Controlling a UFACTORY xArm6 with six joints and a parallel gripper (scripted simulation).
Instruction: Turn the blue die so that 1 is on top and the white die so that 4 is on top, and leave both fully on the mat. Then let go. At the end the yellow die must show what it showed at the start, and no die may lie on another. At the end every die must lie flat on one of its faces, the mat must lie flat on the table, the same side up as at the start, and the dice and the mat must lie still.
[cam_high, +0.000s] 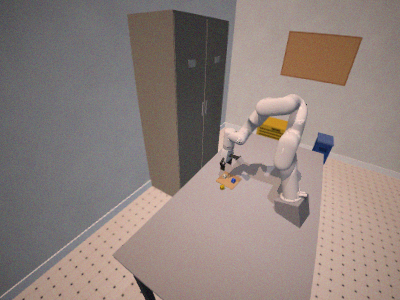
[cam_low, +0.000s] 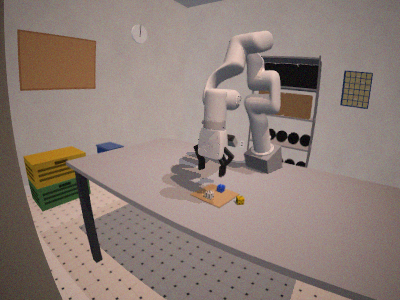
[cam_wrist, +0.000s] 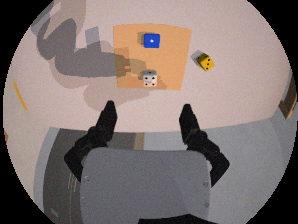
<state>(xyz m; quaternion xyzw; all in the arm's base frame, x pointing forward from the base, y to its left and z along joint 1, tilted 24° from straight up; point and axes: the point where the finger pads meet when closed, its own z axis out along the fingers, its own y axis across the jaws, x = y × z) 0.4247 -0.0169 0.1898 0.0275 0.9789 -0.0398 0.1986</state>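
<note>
table: the wide grey top (cam_high: 225, 240) (cam_low: 300, 225) (cam_wrist: 240, 100) carries everything, giving the mat flat support.
arm: bent over from its base (cam_high: 287, 150) (cam_low: 215, 112), so the hand end hangs above the table beside the mat.
gripper: fingers (cam_high: 230, 161) (cam_low: 211, 171) spread wide with nothing between them, raised off the dice; that suits the letting go the task asks for.
mat: the orange square (cam_high: 221, 180) (cam_low: 220, 201) (cam_wrist: 172, 60) lies flat, with two dice on it.
blue die: on the mat (cam_high: 233, 180) (cam_low: 221, 188) (cam_wrist: 151, 41), apart from the white one, its single pip apparently on top as wanted.
white die: on the mat near one edge (cam_high: 225, 176) (cam_low: 208, 195) (cam_wrist: 150, 80); the brighter four-pip face looks like the top, so probably finished.
yellow die: on the table just beside the mat (cam_high: 222, 187) (cam_low: 240, 200) (cam_wrist: 206, 62), best left untouched to keep its number.
</note>
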